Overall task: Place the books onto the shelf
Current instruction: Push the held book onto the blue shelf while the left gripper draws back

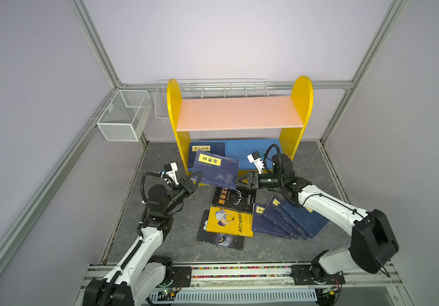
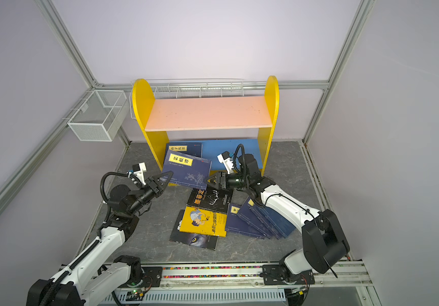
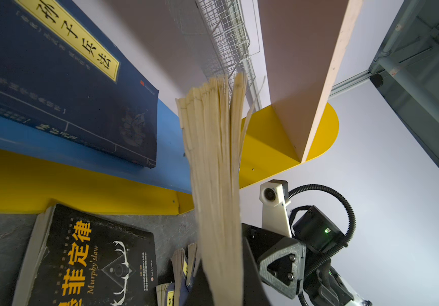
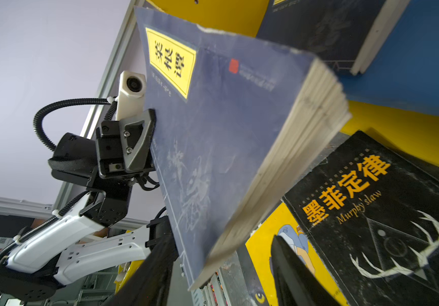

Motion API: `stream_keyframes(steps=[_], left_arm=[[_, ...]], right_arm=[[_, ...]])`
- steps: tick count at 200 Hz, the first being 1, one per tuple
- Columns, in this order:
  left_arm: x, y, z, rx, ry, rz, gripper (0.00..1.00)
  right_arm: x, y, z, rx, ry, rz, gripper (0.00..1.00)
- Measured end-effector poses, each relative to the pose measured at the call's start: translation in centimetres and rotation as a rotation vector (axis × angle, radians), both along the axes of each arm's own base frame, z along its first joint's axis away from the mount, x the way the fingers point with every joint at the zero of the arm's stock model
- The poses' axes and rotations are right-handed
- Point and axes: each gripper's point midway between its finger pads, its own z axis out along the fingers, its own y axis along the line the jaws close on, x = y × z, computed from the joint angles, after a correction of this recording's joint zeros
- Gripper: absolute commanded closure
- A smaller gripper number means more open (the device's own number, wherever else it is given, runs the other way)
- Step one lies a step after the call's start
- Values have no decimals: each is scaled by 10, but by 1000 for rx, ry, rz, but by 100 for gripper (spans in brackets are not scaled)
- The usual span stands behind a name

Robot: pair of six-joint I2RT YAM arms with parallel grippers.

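A navy book with a yellow title label (image 1: 217,169) (image 4: 213,132) hangs tilted in front of the shelf's blue lower board (image 1: 250,151). My left gripper (image 1: 196,178) (image 3: 221,286) is shut on its lower left edge; the left wrist view shows its page edges (image 3: 213,159). My right gripper (image 1: 239,181) (image 4: 221,280) is open around the book's lower right corner, with gaps on both sides. Another navy book (image 1: 207,149) lies on the lower board. The pink upper board (image 1: 239,112) is bare. A black book (image 1: 235,197), a yellow one (image 1: 229,221), a wolf-eye one (image 1: 221,241) and fanned navy books (image 1: 287,220) lie on the table.
A white mesh basket (image 1: 124,116) hangs on the left frame and a long wire basket (image 1: 213,87) runs behind the shelf. The shelf's yellow side panels (image 1: 174,106) flank the boards. The arms' base rail (image 1: 239,273) runs along the table's front edge.
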Motion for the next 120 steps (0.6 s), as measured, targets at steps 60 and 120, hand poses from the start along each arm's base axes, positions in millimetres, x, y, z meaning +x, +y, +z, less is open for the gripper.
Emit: stream_keyframes(steps=[60,120], left_arm=[[0,-3,18,-32,-82,16,100],[4,-2,3,-25,-50,58,78]], right_arm=[[-1,12,11,57,9,63,64],[0,12,21,74,-1,46,92]])
